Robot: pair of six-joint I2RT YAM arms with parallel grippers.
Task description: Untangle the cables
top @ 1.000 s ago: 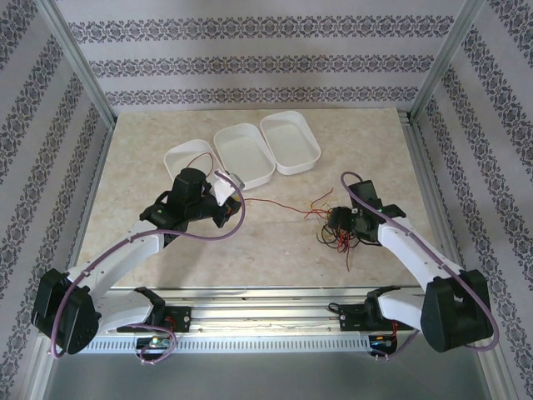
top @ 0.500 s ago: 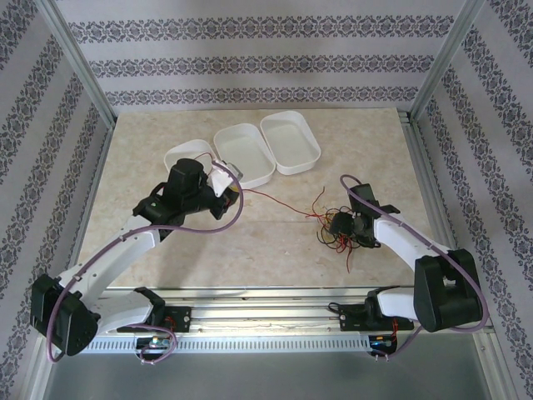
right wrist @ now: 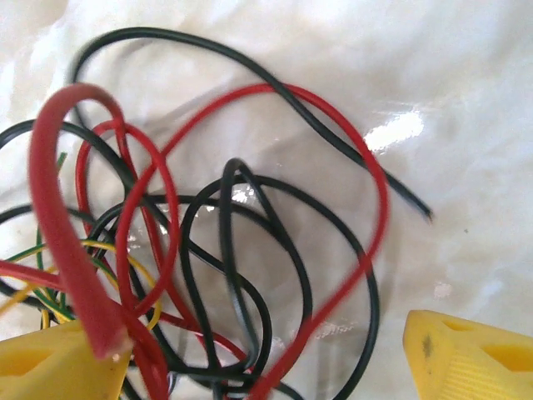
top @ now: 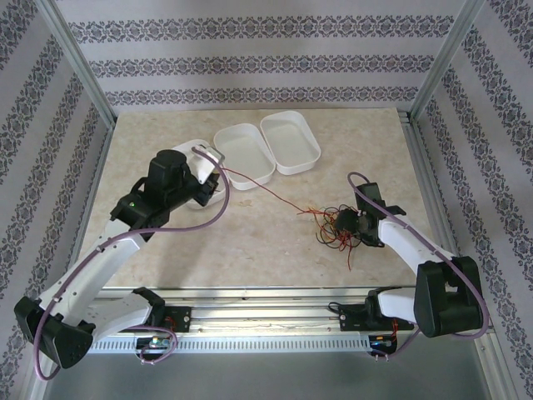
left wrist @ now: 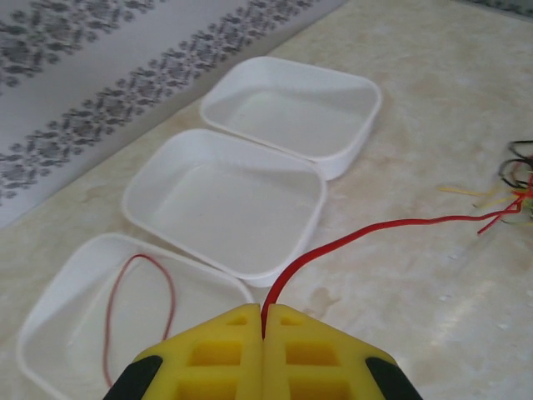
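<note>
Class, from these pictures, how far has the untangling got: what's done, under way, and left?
Done: one red cable lies alone in the leftmost tray. In hand: the left gripper is shut on a second red cable stretched back to the tangle. Left: that tangle of red, black and yellow cables beneath the open right gripper.

left tool (left wrist: 263,329) closed | pinching red cable (left wrist: 366,232) | three trays (left wrist: 225,204)

— Can we read any lettering, label or number here?
— No, we find nothing legible. The white trays (left wrist: 225,200) and the table (top: 275,242) are plain, and the patterned walls (top: 250,67) carry ornament, not writing.
</note>
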